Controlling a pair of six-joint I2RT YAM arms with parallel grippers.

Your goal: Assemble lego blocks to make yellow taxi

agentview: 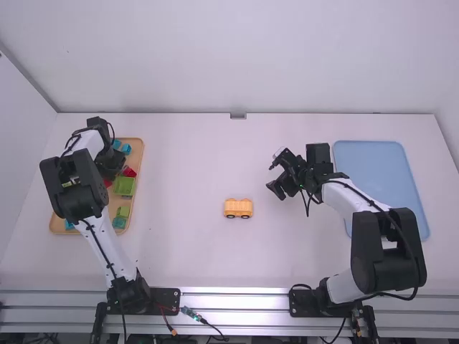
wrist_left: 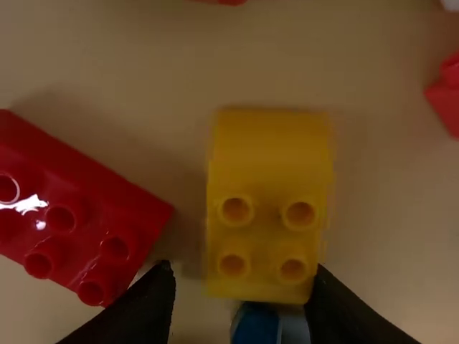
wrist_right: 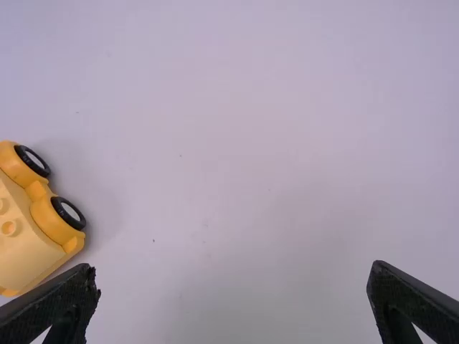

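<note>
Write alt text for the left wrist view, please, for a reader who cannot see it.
Open left end effector at a yellow four-stud block on a tan tray, with a red studded block beside it. More red pieces show at the edges.

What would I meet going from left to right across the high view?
Wooden tray of blocks → yellow wheeled block → right end effector → blue tray. I leave out the left arm, which overlaps the wooden tray.
</note>
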